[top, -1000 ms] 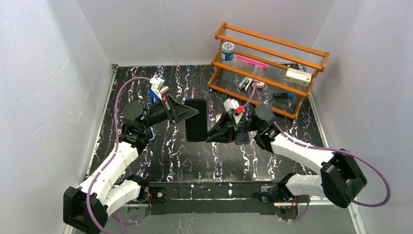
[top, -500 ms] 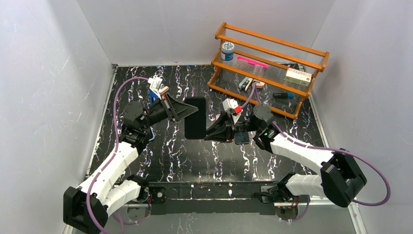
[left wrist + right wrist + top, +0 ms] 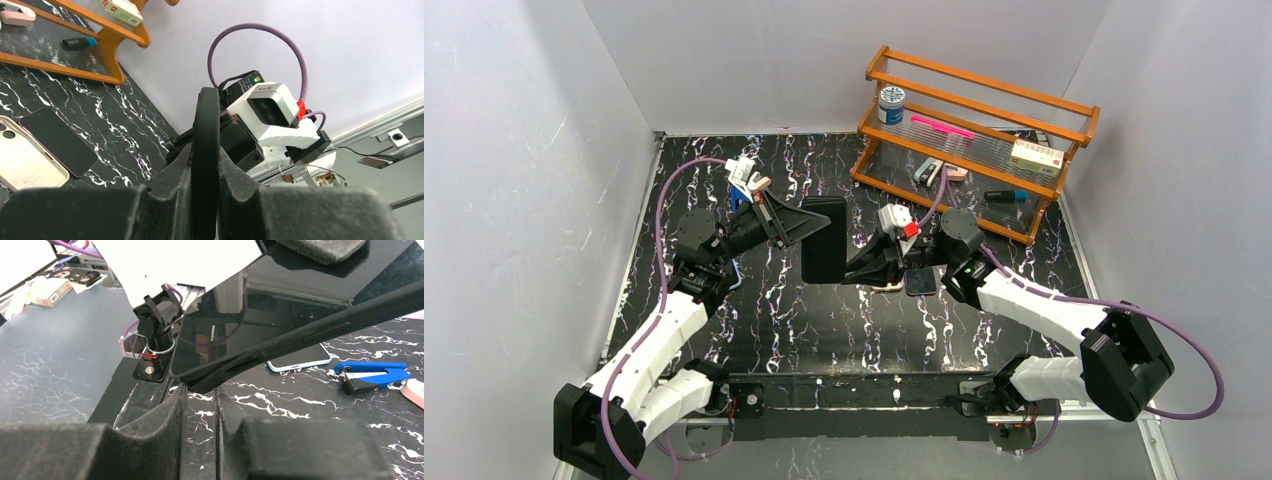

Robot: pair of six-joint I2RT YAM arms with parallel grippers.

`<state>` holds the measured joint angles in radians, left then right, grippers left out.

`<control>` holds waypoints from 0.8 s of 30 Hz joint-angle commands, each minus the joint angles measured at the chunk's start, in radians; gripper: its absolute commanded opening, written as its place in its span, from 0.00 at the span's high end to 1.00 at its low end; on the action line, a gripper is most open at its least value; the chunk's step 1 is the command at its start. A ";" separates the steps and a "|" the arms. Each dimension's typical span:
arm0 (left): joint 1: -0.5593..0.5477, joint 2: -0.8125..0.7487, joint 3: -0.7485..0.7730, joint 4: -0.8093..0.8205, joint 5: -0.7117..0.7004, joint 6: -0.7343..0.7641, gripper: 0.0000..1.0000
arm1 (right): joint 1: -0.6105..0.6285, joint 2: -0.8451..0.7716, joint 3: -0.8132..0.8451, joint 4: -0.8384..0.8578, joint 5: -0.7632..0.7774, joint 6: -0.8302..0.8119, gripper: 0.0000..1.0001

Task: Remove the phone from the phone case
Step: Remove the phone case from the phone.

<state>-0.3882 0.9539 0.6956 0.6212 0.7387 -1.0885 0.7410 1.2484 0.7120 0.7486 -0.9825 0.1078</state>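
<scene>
Left claw (image 3: 809, 222) is closed on the far end of the phone (image 3: 824, 245). From the left wrist the phone shows edge-on, a thin dark upright band pinched tight between the two fingers (image 3: 172, 175). The right claw (image 3: 861, 272) comes in from the other side and is nearly closed on the phone's near right corner; in the right wrist view that corner sits wedged in the narrow gap between its fingers (image 3: 150, 415).

The phone hangs clear of the worktop (image 3: 754, 320), midway between the two arms. Its long axis runs from the near edge toward the back wall, with the far end at the left claw. It is in the black phone case (image 3: 320, 330), whose rim with a side button wraps the glossy screen.

A second phone (image 3: 921, 283) lies flat beneath the right wrist, beside a pale one lying back up. A wooden rack (image 3: 979, 120) stands at the far right.
</scene>
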 commanded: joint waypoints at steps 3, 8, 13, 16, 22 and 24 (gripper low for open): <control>-0.034 -0.015 -0.002 0.014 0.058 -0.108 1.00 | -0.005 0.016 0.092 0.029 0.167 -0.159 0.99; -0.034 -0.021 -0.008 0.011 0.050 -0.093 1.00 | -0.008 0.018 0.104 0.059 0.211 -0.027 0.99; -0.034 -0.037 -0.030 0.009 0.041 -0.076 1.00 | -0.020 0.013 0.033 0.276 0.314 0.287 0.95; -0.034 -0.047 -0.041 0.009 0.036 -0.074 1.00 | -0.020 0.010 0.023 0.313 0.387 0.421 0.90; -0.047 -0.054 -0.056 0.014 0.008 -0.083 1.00 | -0.019 0.038 0.010 0.389 0.460 0.585 0.83; -0.061 -0.050 -0.064 0.022 -0.001 -0.086 1.00 | -0.020 0.057 0.008 0.424 0.462 0.617 0.83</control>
<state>-0.3882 0.9154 0.6682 0.6750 0.6113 -1.1229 0.7410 1.2793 0.6884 0.9066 -0.7826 0.6106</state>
